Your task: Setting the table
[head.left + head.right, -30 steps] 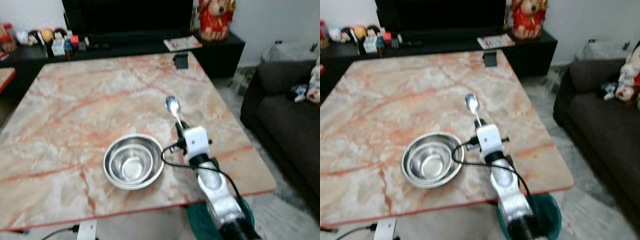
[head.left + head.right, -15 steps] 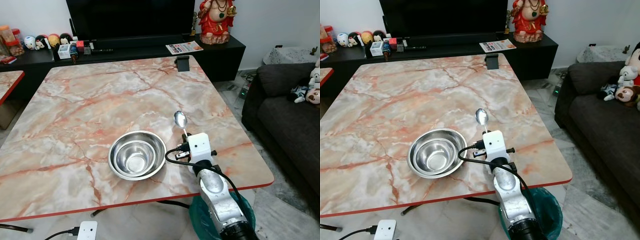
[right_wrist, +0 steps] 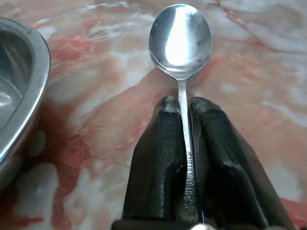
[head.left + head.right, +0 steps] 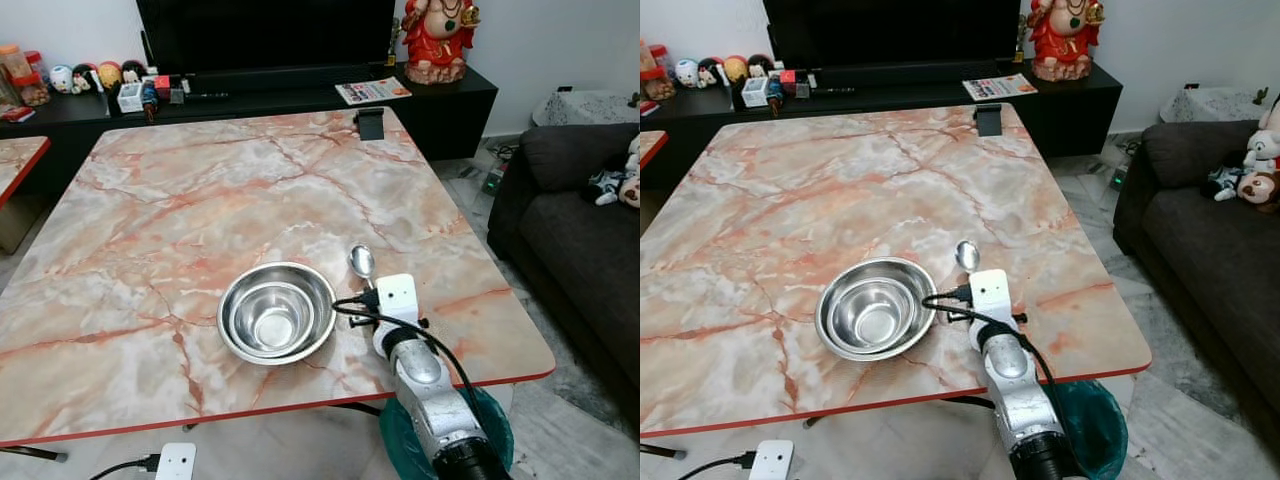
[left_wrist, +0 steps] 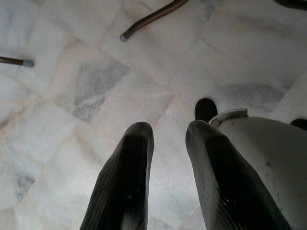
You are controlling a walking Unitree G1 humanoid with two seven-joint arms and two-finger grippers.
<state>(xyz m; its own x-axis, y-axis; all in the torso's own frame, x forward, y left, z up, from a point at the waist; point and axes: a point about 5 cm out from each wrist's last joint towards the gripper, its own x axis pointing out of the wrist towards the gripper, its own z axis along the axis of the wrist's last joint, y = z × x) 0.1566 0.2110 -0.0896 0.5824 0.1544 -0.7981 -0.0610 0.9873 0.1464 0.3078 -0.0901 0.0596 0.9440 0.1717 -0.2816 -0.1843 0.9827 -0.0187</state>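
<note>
Fingers [image 3: 160, 158] of the right gripper [image 3: 184, 108] are pinched tight on the spoon [image 3: 181, 43], handle sandwiched between them, engraved lettering showing along the shaft. Sweeping from the left: the left gripper [image 5: 165, 132] hangs down by the tiled floor [image 5: 72, 91], its two black fingers a little apart with nothing between them, a white rounded part of the robot beside one of them. On to the marble bench [image 4: 180, 200]: a steel bowl [image 4: 277, 312] sits upright near the front edge. Just right of it, close to its rim but not touching as far as I can tell, there's the spoon, low over the bench. Its long axis runs away from the robot, bowl end pointing toward the far side of the bench, hollow side up and catching the light, handle end back in the grip. Behind it comes the white wrist block [image 4: 396, 298] with a black cable [image 4: 352, 310] looping off, then the silver right arm [image 4: 428, 395] reaching in from the front edge.
</note>
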